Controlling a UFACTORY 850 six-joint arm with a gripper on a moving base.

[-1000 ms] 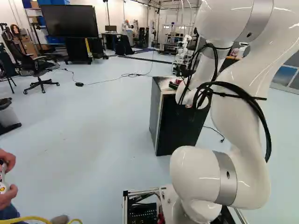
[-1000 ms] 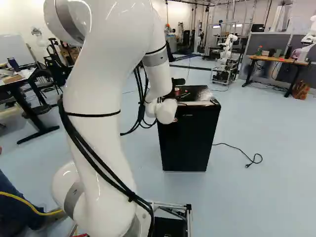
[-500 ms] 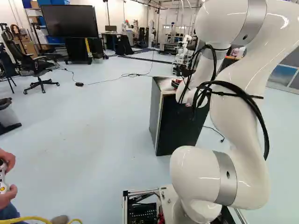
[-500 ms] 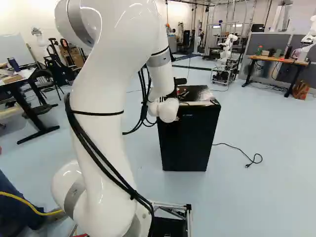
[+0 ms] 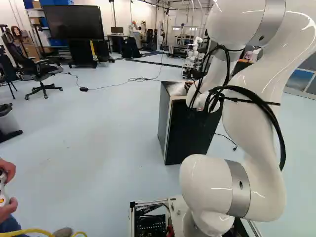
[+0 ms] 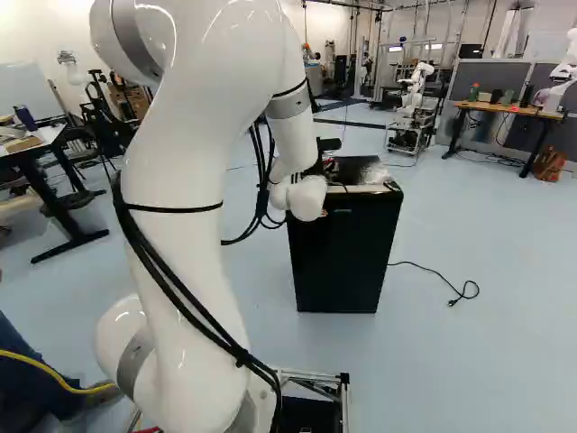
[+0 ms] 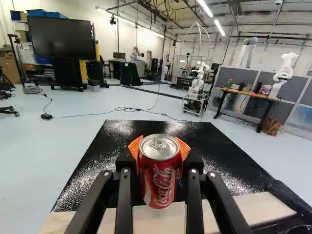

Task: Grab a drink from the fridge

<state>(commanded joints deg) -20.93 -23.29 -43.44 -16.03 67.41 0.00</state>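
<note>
Left base view: reaching with arm (image 5: pixel 254 113) over fridge (image 5: pixel 190 136). Right base view: reaching over same fridge. Wrist view: clasping can (image 7: pixel 160 168) upright between orange pads (image 7: pixel 183 148), jaws parted by can's width, over fridge top.

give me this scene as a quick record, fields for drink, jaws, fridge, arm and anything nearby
drink: red can, upright
jaws: closed on the can, orange pads at its two sides
fridge: black fridge, its top beneath the can
contact with top: cannot tell
arm: white arm, reaching to the fridge
nearby: black cord beside the fridge
</note>
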